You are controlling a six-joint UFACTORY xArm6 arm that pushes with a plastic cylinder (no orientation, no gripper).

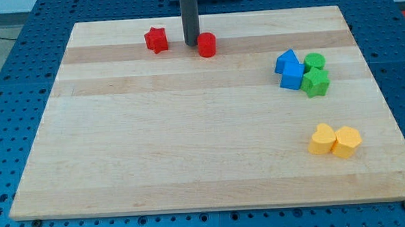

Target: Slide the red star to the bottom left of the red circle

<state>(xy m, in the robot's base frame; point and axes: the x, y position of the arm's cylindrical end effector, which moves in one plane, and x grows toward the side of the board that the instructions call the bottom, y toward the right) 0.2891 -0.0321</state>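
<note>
Red star (156,39) unobstructed; my tip (191,44) beside red circle (207,44)

The rod (189,17) runs off the view's top, its upper length unseen. The red circle covers a sliver of my tip. Over right, the blue cube (292,76) partly hides the blue triangular block (286,60) behind it, and the lower green block (316,83) overlaps the upper one (314,61).

A straight, smooth, dark grey rod with my tip (191,44) cut flat.
</note>
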